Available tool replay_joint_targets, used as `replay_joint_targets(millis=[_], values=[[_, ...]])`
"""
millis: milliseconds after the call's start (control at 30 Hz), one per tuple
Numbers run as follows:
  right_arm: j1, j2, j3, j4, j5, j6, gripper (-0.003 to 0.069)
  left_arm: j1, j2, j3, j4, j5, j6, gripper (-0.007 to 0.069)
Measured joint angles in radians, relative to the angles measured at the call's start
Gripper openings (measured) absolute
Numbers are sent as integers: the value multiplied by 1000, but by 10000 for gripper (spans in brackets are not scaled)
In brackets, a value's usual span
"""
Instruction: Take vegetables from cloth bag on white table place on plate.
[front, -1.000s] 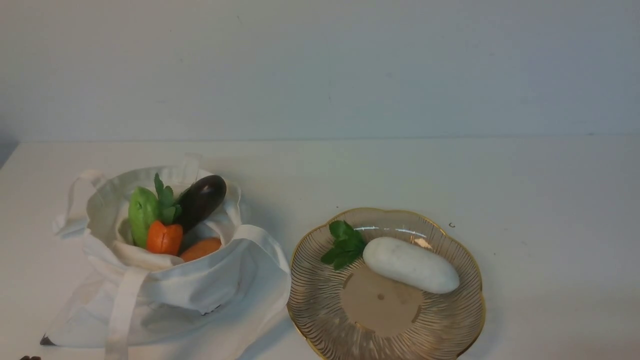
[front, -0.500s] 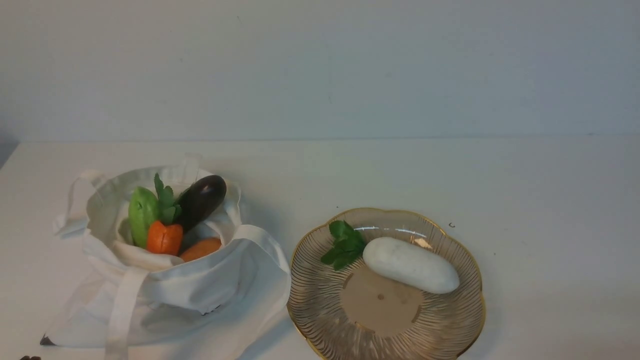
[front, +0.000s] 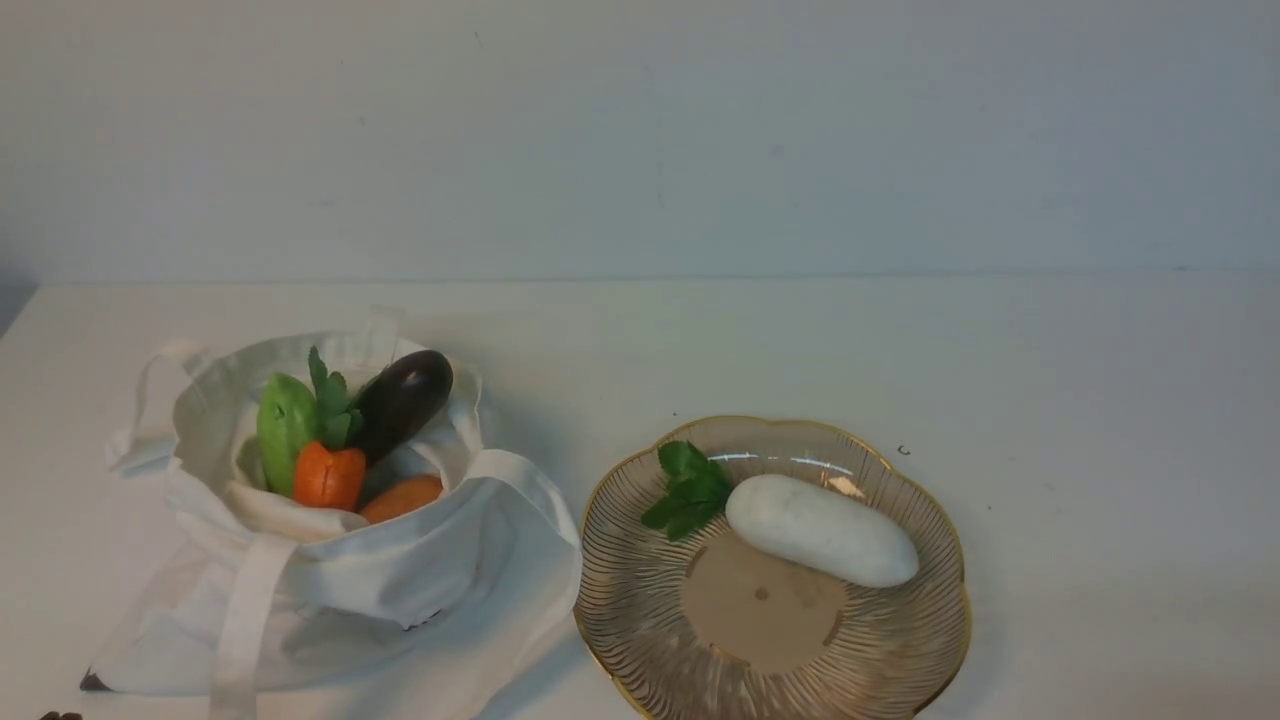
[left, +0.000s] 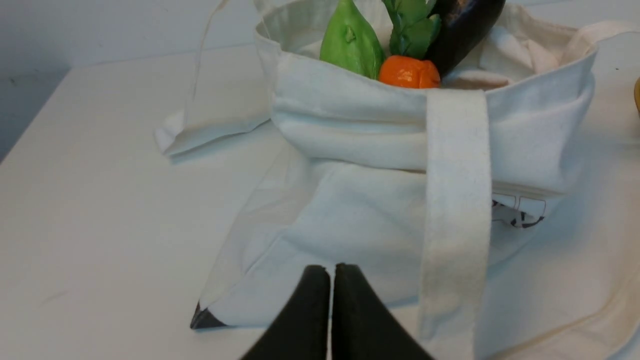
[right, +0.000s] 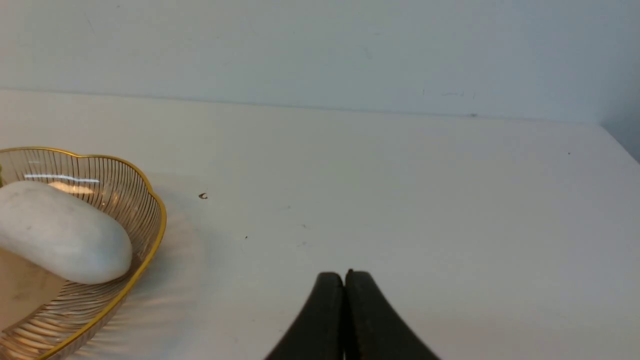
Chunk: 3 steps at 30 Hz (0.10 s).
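Both jaws are pressed together on nothing, left gripper (left: 331, 272) low by the cloth bag (left: 380, 200), right gripper (right: 345, 280) over bare white table (right: 400, 200). Radish (front: 822, 529) is already on the plate (front: 900, 660) at lower right of the front view, so I'd say I'm between picks. Next I need to open up and reach into the bag at lower left for the eggplant (front: 402, 402), probably.

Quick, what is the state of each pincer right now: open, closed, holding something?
Left pincer: closed, holding nothing, in front of the cloth bag.
Right pincer: closed, holding nothing, above the white table.

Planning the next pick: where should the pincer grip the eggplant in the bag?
Probably the eggplant's raised rounded end, coming from above: it juts up over the cloth bag's rim, leaning toward the plate, while its lower end is buried beside the carrot.
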Motion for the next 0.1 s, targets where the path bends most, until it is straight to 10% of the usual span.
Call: replay_joint_targets(millis=[100], values=[[0, 0, 0, 0, 0, 0, -15, 0, 0, 0, 0, 0, 0, -5]])
